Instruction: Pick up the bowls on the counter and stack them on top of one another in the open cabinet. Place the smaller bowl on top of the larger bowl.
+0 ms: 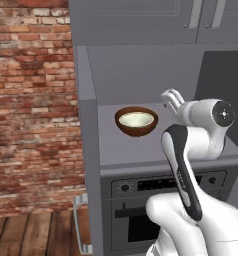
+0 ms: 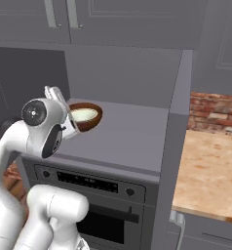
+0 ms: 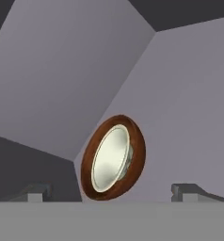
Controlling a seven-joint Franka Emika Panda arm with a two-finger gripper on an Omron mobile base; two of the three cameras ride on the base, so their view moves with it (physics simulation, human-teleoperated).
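Observation:
The larger bowl (image 1: 136, 132), dark brown and glossy, stands on the grey shelf of the open cabinet (image 1: 141, 152). The smaller bowl (image 1: 136, 119), pale with a cream inside, sits nested in it. My gripper (image 1: 170, 98) hangs open just right of the stack, a little above the shelf, with nothing between its fingers. From the right side the larger bowl (image 2: 92, 122) and the smaller bowl (image 2: 84, 114) show just beyond the gripper (image 2: 56, 94). In the hand view both fingertips (image 3: 185, 190) stand wide apart, with the larger bowl (image 3: 137, 155) and the smaller bowl (image 3: 109, 157) ahead of them.
A built-in oven (image 1: 141, 200) sits under the shelf. Grey twin-door cabinets (image 1: 141, 20) hang above the niche. The tan counter (image 2: 210, 171) lies right of the cabinet's side wall (image 2: 174, 146). A brick wall (image 1: 31, 100) is on the left.

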